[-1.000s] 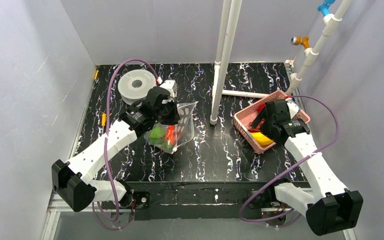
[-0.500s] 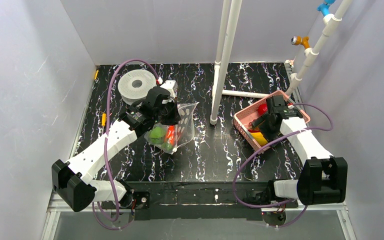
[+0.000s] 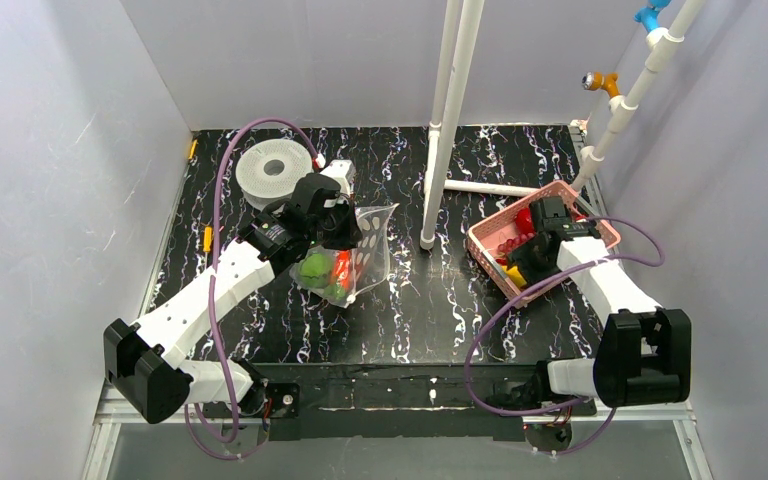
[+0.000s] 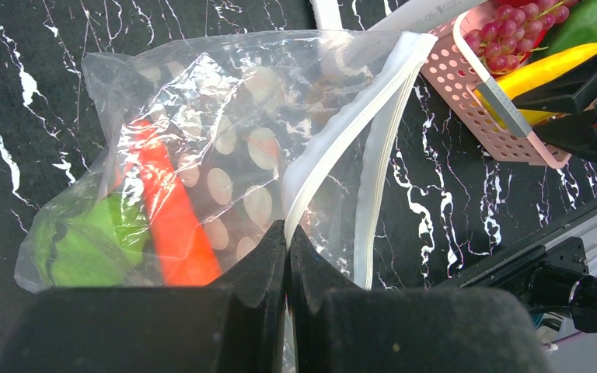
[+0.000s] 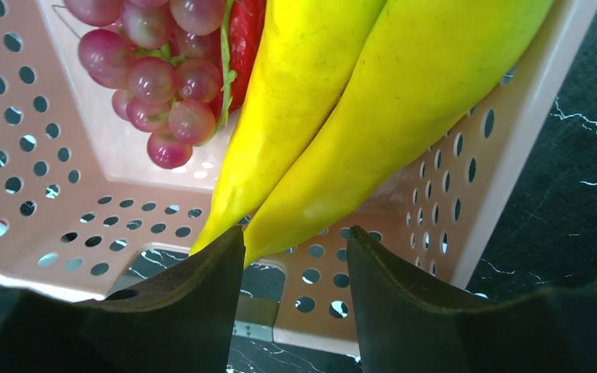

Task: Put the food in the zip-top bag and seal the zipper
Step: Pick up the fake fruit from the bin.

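Note:
The clear dotted zip-top bag (image 3: 360, 250) (image 4: 225, 148) hangs from my left gripper (image 3: 345, 222) (image 4: 288, 229), which is shut on its mouth edge at the zipper (image 4: 334, 148). The bag holds a green piece (image 4: 85, 245) and an orange-red piece (image 4: 167, 214). My right gripper (image 3: 532, 255) (image 5: 295, 245) is open, down inside the pink basket (image 3: 495, 250) (image 5: 85, 210). The tips of two yellow bananas (image 5: 342, 109) lie just in front of its fingers, nearer the left one. Purple grapes (image 5: 155, 70) and a red piece (image 5: 245, 47) lie beside them.
A grey-white round spool (image 3: 273, 170) stands at the back left. A white pipe post (image 3: 440, 140) rises mid-table with a crossbar (image 3: 490, 187) toward the basket. White walls close in both sides.
My right arm has stayed over the basket and lowered its open gripper toward the bananas. The left arm and the bag have stayed still.

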You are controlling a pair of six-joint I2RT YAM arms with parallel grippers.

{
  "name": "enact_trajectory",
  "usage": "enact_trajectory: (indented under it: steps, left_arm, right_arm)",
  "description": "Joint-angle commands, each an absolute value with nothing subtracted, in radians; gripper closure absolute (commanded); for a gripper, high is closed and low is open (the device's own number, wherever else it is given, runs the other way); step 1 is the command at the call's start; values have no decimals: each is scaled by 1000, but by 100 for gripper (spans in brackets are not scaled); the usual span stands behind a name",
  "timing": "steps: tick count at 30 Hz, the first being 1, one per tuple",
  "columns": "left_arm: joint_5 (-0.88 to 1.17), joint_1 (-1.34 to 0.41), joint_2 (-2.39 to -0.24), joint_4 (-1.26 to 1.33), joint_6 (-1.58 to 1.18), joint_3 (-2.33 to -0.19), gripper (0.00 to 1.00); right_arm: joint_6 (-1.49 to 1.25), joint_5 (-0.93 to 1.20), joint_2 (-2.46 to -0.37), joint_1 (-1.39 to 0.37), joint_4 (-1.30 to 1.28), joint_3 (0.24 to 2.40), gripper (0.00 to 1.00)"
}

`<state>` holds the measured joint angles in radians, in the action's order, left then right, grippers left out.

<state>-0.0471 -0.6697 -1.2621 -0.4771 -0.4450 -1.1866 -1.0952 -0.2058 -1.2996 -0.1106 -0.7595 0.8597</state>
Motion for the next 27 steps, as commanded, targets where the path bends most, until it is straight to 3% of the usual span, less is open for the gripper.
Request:
enact_trajectory:
  steps: [1,7,13,17,21,27]
  left_arm:
    - [-52,-669,-1239,-472,-431,-1185,100]
    - [-47,-670,-1248,-474,-431,-1187,100]
    - [-50,-669,-1253,-473,-431,-1185,100]
    - [-39,-670,-1265,-474,-432,-1188,100]
    - [-42,-670,-1266,-474,-432,-1187,100]
    - [-35,-669,-1277,-474,-434,-1189,100]
  right_arm:
    - [-1142,-193,-1335,-97,-708,825,40]
    - [-1165,-166,-1410,-78,-652,804,37]
    - [-1163,-132,-1504,-64,-593,801,25]
    - [-1156,-115,-1553,-60,-580,808,25]
    - [-1146,-142,-1545,-58,-576,803,33]
    - [-1095,-140,-1475,-58,-569,792,63]
